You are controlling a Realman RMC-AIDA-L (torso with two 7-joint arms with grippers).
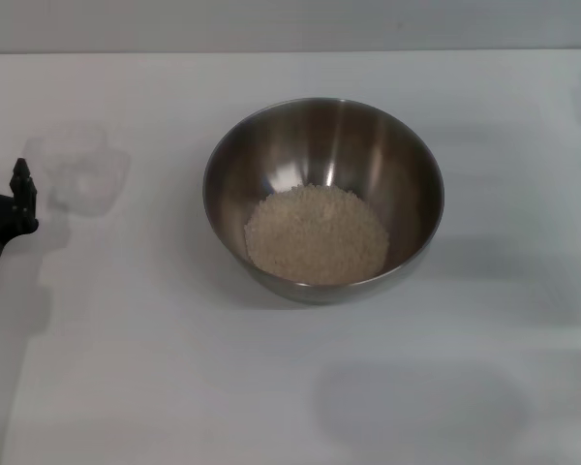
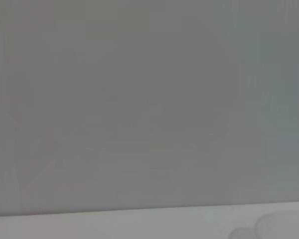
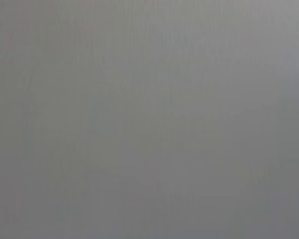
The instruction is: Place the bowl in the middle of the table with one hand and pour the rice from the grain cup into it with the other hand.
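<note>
The stainless-steel bowl (image 1: 323,199) stands near the middle of the white table (image 1: 174,368). A heap of pale rice (image 1: 317,233) lies in its bottom. The clear grain cup (image 1: 80,167) stands on the table to the left of the bowl and looks empty. My left gripper (image 1: 4,176) is at the far left edge of the head view, just left of the cup, apart from it, with its two black fingers spread and nothing between them. My right gripper is out of view. The right wrist view shows only a plain grey surface.
The table's far edge (image 1: 290,51) meets a grey wall at the back. A strip of white table with a faint part of the cup (image 2: 279,226) shows along one edge of the left wrist view.
</note>
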